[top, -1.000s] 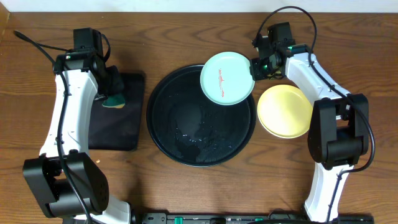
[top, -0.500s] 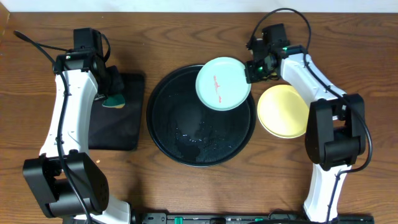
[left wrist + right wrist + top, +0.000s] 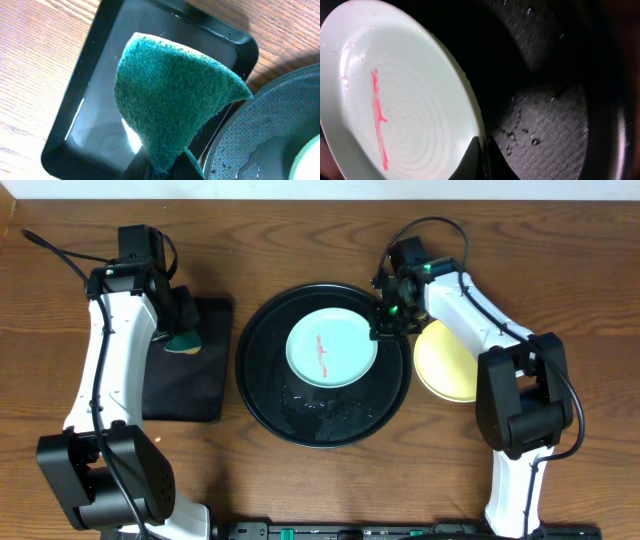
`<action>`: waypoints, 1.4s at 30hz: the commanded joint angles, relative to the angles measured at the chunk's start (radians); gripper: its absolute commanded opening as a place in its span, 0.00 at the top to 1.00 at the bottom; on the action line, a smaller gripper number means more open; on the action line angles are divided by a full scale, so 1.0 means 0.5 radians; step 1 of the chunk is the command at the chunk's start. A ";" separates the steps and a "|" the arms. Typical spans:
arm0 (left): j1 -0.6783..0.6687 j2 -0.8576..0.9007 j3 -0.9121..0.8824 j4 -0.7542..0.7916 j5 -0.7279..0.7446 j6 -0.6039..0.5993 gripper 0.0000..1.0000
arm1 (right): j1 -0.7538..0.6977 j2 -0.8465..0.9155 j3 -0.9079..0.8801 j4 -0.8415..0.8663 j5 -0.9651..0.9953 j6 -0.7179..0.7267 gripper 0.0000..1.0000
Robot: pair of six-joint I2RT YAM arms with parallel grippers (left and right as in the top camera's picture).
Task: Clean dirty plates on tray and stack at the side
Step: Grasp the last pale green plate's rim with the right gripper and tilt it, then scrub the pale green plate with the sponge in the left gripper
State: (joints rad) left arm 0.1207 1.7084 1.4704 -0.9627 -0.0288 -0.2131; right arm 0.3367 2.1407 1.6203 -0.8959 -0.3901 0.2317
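A pale mint-blue plate (image 3: 331, 347) with a thin red smear hangs over the large round black tray (image 3: 262, 380); my right gripper (image 3: 385, 323) is shut on its right rim. In the right wrist view the plate (image 3: 395, 115) fills the left and the fingers (image 3: 472, 160) pinch its edge above the wet tray (image 3: 555, 125). A pale yellow plate (image 3: 450, 365) lies on the table right of the tray. My left gripper (image 3: 180, 330) is shut on a green sponge (image 3: 175, 95) over the small rectangular black tray (image 3: 95, 125). No third plate shows.
The rectangular black tray (image 3: 185, 375) lies left of the round tray, under my left arm. Water drops and puddles lie on the round tray's floor (image 3: 320, 405). The wood table (image 3: 300, 240) runs all around.
My right gripper has carried the mint-blue plate leftward and down, from the round tray's upper right rim to over its middle. The left arm has not moved.
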 commanded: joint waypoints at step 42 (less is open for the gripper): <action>-0.826 0.193 0.011 0.089 0.333 -0.331 0.92 | 0.230 0.311 -0.002 0.178 0.264 0.152 0.99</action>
State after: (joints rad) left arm -0.2779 1.7584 1.4704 -0.9245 0.1440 -0.3393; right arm 0.4477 2.2223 1.6371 -0.8146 -0.2779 0.2798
